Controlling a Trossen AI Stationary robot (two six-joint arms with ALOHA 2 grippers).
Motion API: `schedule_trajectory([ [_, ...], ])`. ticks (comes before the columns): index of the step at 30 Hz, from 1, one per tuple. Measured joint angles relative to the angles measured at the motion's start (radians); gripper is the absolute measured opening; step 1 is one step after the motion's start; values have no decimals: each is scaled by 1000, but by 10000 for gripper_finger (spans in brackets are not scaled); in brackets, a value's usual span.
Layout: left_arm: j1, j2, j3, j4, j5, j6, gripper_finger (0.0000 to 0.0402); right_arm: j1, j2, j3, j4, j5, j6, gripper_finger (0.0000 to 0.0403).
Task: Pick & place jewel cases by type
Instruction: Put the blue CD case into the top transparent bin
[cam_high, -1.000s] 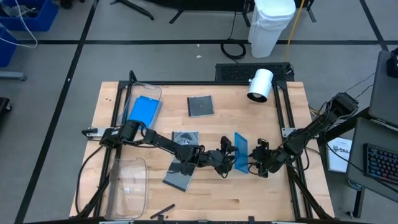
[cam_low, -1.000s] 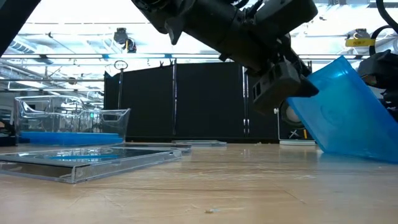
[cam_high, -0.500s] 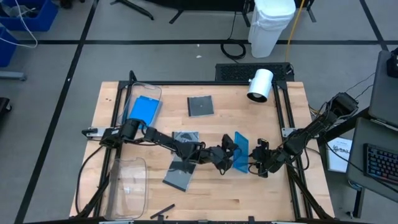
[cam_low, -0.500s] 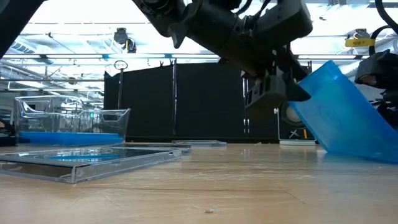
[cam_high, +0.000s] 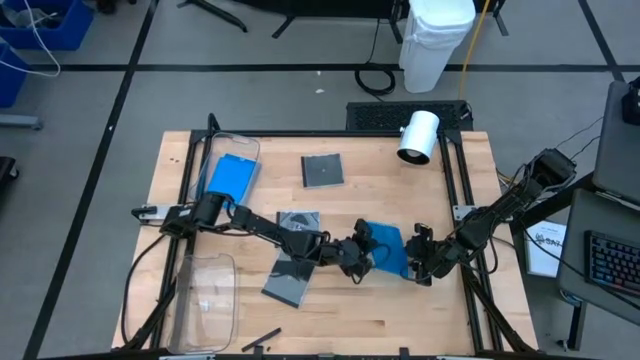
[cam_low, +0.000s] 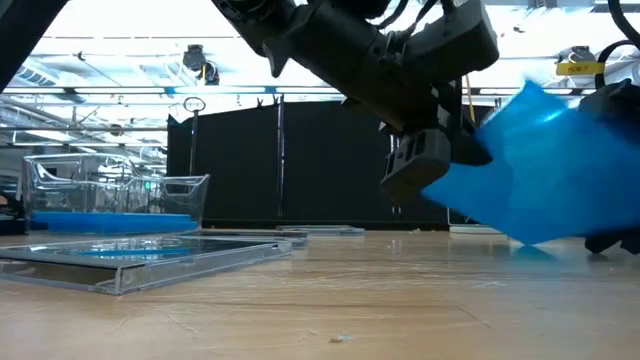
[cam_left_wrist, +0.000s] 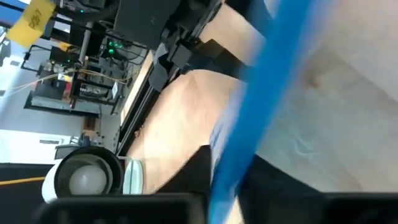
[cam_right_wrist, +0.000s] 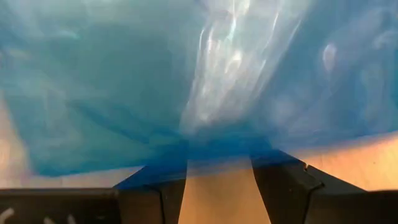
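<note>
A bright blue jewel case (cam_high: 388, 246) tilts above the table's right middle, between my two grippers. My left gripper (cam_high: 368, 250) reaches in from the left and is shut on it. In the low view the blue jewel case (cam_low: 535, 170) slants up toward the right. My right gripper (cam_high: 414, 258) stands open on the case's right side, its fingertips (cam_right_wrist: 163, 163) under the blue plastic. Another blue case (cam_high: 229, 178) lies in the far-left clear bin. Three grey or clear cases (cam_high: 322, 170) (cam_high: 298, 222) (cam_high: 287, 283) lie flat on the table. My left gripper pinches the case's left edge (cam_left_wrist: 231, 163) between its two fingers, one finger (cam_left_wrist: 194, 167) on each flat face. It comes in from the table's left, slanting slightly down. The case is tilted. Whether its low edge touches the table, I cannot tell. My right gripper's spread fingertips show through the case's right part (cam_right_wrist: 217, 146), which lies over them. Whether the plastic rests on them, I cannot tell.
A second clear bin (cam_high: 205, 298) stands at the near left. A white cylinder (cam_high: 418, 136) lies at the far right by the black frame rail. In the low view a clear case (cam_low: 140, 262) lies close in front, with bare wood to its right.
My left gripper has shut on the blue case's left edge and rolled a little. The case, which leaned steeply beside my right gripper, has tipped over toward the left into a flatter slant. My right gripper has kept still.
</note>
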Motion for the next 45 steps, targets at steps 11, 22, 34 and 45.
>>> schedule_trajectory([
  [11,-94,-136,1,-232,-362,-44,36,0,0,1,7,-40,8,169],
  [22,-102,-536,2,-1217,-747,-1152,36,0,0,2,15,-46,10,169],
  [34,163,-798,-23,-1793,-123,-1946,36,0,1,1,20,-48,-21,169],
  [45,499,-818,-36,-1785,18,-1719,36,0,1,1,32,-31,-16,169],
])
